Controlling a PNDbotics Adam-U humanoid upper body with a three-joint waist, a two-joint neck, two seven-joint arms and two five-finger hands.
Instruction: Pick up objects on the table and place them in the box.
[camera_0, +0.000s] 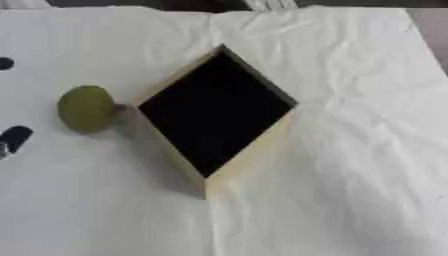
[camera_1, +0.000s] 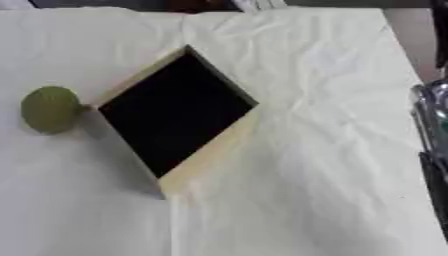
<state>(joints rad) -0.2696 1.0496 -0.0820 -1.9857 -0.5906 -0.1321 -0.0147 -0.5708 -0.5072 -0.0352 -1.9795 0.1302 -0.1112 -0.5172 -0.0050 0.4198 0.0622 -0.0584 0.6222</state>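
A round olive-green object (camera_0: 86, 108) lies on the white cover just left of the box, almost touching its left corner. The box (camera_0: 254, 151) has pale wooden walls and a black inside, stands turned like a diamond in the middle, and nothing shows inside it. Small black parts of my left hand (camera_0: 14, 138) poke in at the left edge, apart from the green object. A silver and black part of my right arm (camera_1: 430, 150) runs along the right edge of the right eye view, well clear of the box.
A crumpled white cover (camera_0: 350, 175) spreads over the whole table, with a seam running down from the box's near corner. The table's far edge shows at the top, with dark shapes beyond it.
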